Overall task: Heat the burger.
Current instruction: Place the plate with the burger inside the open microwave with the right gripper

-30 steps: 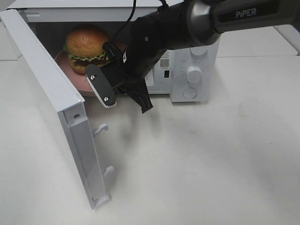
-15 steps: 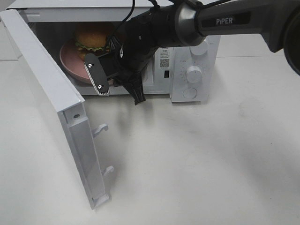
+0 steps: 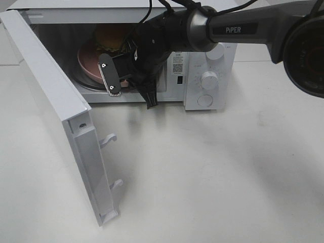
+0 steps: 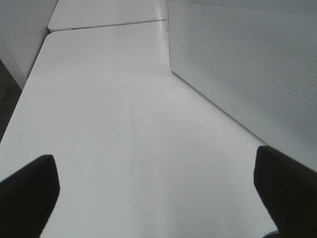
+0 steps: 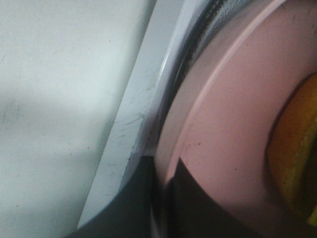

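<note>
Now the white microwave [image 3: 207, 76] stands with its door [image 3: 50, 96] swung wide; inside it the pink plate [image 3: 87, 63] carries the burger [image 3: 110, 36], which lies behind the right gripper [image 3: 109, 80], further into the cavity, while that gripper pinches the plate's near rim. Plate and burger sit deeper in than a second ago. The left gripper [image 4: 158, 193] hangs spread over the table [image 4: 124, 99]

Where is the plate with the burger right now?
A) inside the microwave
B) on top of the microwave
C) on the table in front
A: the plate, burger on it, is in the microwave cavity, past the open door.
</note>
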### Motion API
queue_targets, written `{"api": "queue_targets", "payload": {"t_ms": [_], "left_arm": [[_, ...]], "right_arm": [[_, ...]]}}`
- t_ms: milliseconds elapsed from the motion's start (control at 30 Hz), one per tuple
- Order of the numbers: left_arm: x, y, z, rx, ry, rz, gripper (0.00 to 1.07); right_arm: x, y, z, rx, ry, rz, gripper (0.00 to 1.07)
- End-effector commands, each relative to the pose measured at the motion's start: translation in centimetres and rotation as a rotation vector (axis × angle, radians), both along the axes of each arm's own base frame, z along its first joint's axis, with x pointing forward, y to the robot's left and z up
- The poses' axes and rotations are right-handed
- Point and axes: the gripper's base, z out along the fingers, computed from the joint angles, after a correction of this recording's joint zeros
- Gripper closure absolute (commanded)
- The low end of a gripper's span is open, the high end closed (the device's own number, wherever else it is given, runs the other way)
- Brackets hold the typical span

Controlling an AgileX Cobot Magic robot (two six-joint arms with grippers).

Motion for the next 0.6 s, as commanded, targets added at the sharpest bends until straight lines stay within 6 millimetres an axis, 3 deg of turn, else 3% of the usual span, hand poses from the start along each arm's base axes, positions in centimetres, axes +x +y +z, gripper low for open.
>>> {"api": "queue_targets", "payload": {"t_ms": [33,400,600], "left_arm": [[-0.34,-0.04,-0.01,-0.004,-0.019,-0.001,0.07],[-0.34,-0.04,-0.01,-0.004,-0.019,-0.001,0.07],[-0.34,-0.04,-0.01,-0.004,-0.019,-0.001,0.07]], "right_arm": [[0.68,0.31,1.52,0.045,-0.086,0.016,1.07],[0.83,0.39,1.05,0.006,-0.116,0.079,1.0],[0.75,0.4,0.98,0.01,-0.106,0.071,0.85]]}}
